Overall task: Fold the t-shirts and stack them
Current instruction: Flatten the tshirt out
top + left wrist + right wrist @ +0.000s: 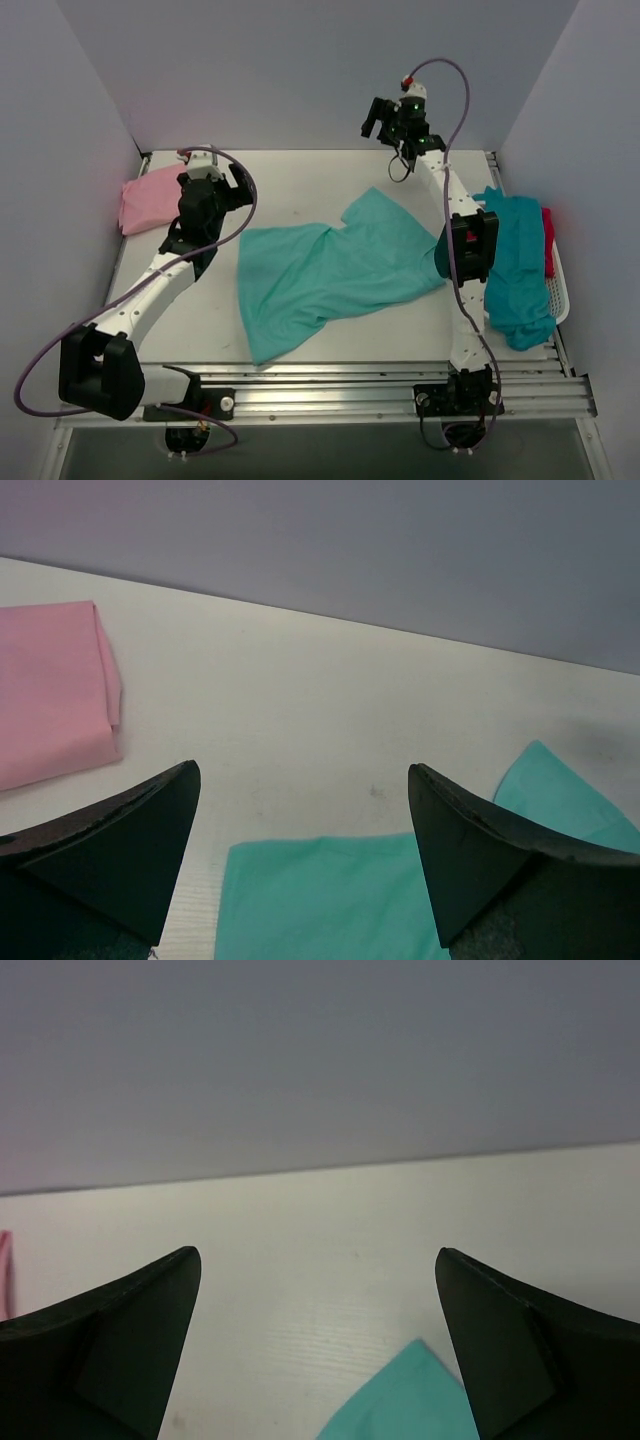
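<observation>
A mint-teal t-shirt (pixel 330 275) lies spread and rumpled on the middle of the table. A light pink t-shirt (pixel 150 197) sits folded at the far left. My left gripper (pixel 238 180) hovers between the two, open and empty. Through its fingers the left wrist view shows the mint shirt's edge (pixel 330 900), with the pink shirt (pixel 55 690) off to the left and the left gripper (pixel 302 770) holding nothing. My right gripper (pixel 380 118) is raised near the back wall, open. In its wrist view the right gripper (pixel 317 1253) looks down on a corner of the mint shirt (pixel 405 1405).
A white basket (pixel 562 290) stands at the right edge. A darker teal-blue shirt (pixel 520 270) hangs over its side, with a red one (pixel 548 245) behind it. Grey walls close in the back and both sides.
</observation>
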Tool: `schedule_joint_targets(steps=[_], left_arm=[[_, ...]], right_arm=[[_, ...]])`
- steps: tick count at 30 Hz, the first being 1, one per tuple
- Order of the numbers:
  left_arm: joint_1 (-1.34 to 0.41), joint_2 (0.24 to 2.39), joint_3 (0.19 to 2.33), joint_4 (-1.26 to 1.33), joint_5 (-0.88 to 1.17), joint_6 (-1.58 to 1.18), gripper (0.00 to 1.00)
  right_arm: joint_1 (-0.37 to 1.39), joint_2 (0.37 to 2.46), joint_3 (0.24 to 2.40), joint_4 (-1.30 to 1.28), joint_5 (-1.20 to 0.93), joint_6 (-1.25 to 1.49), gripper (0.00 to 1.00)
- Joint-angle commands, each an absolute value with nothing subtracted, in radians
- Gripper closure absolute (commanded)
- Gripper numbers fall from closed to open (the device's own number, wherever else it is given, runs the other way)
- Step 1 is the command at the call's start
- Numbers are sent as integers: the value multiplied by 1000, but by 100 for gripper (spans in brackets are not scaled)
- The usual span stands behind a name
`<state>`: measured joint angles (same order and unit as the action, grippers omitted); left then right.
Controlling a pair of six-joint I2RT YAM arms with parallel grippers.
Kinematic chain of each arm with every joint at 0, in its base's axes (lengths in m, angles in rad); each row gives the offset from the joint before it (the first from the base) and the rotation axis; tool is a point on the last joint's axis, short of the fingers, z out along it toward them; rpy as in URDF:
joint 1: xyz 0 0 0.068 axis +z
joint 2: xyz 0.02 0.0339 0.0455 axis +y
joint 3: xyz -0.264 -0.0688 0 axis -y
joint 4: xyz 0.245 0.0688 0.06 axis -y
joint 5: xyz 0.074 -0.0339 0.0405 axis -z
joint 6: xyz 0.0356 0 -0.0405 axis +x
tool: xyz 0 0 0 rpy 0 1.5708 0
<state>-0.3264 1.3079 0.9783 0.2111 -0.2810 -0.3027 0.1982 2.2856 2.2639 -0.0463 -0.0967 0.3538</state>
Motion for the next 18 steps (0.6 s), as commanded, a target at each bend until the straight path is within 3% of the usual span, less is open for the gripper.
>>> schedule_joint_targets(steps=[1,5,18], left_arm=[[-316,1333,985,230,-311,-298,6],[-308,1354,988,229,-327,-319,6],[-307,1394,989,222,-304,-339,6]], right_arm=[[192,2316,2182,-73,-91,403,0],[190,2325,2018,-26,-45,417,0],[232,2401,1893,48,-44,446,0]])
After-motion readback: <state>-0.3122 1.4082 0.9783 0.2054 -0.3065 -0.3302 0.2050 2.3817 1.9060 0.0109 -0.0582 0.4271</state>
